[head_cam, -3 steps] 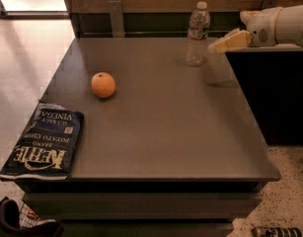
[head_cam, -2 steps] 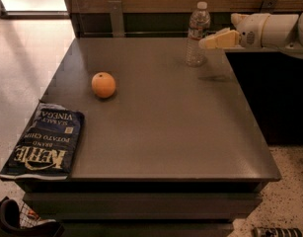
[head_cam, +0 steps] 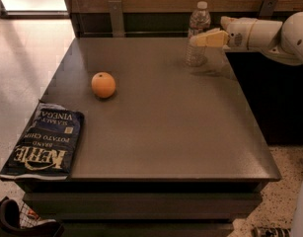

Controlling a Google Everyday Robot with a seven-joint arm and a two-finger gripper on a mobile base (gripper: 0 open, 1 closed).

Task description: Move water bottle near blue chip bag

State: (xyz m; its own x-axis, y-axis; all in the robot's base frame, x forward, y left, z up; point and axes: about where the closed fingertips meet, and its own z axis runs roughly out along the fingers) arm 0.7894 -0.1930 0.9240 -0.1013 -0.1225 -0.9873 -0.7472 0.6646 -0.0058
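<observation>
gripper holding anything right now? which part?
Cannot tell. The gripper sits at mid-height of the small clear ribbed plastic water bottle, standing on the grey table; a grasp is not confirmed.

Upside down to the camera, the blue chip bag [head_cam: 45,144] at the desk's [head_cam: 166,122] near-left corner reads "Kettle Brand Potato Chips" and "Sea Salt & Vinegar". At the far edge, the label on the water bottle [head_cam: 199,19] against my claw [head_cam: 196,40] is unreadable.
</observation>
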